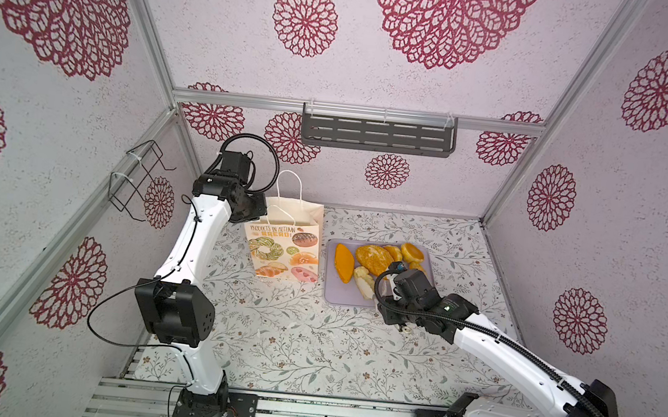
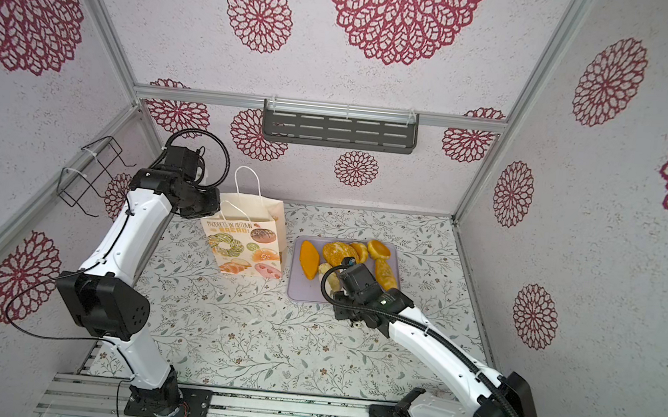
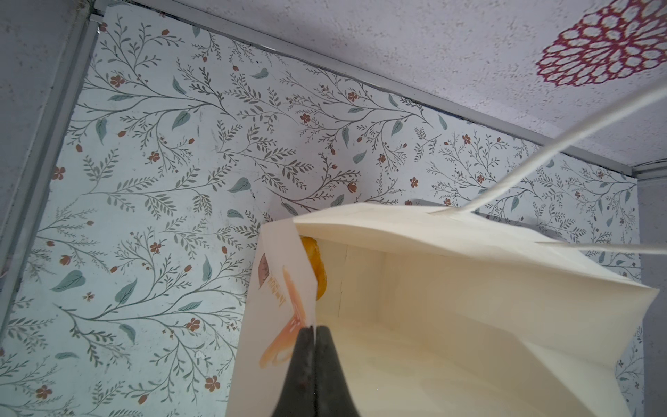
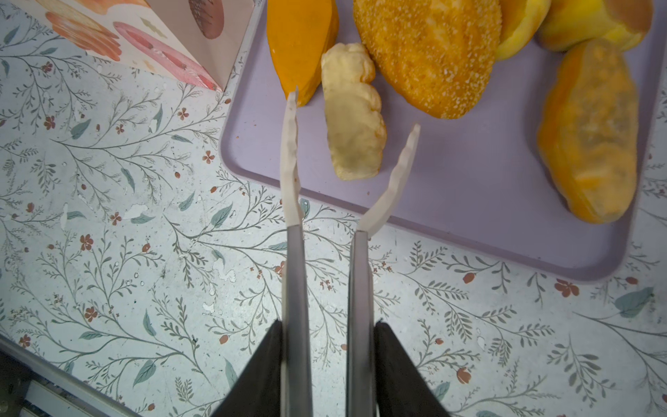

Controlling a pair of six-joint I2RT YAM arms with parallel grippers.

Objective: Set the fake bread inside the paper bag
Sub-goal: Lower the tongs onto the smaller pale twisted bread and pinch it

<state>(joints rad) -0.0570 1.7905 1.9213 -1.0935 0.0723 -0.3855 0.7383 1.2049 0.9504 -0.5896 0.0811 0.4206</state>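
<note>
Right wrist view: my right hand [image 4: 355, 108] is open around the pale fake bread [image 4: 353, 144] on the tray [image 4: 469, 202]; beside the tray, my left hand [image 3: 316, 330] pinches the rim of the paper bag [image 3: 469, 289].

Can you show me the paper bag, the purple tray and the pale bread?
Paper bag [image 1: 283, 250]: in a top view, printed front.
Purple tray [image 4: 469, 202]: right wrist view, bare middle.
Pale bread [image 4: 354, 119]: right wrist view, its middle.

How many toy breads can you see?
7. Six lie on the lilac tray: smooth orange oval, pale loaf, sugary oval, small bun, round yellow bun, long orange loaf. One golden piece sits inside the paper bag; more may hide there.
</note>
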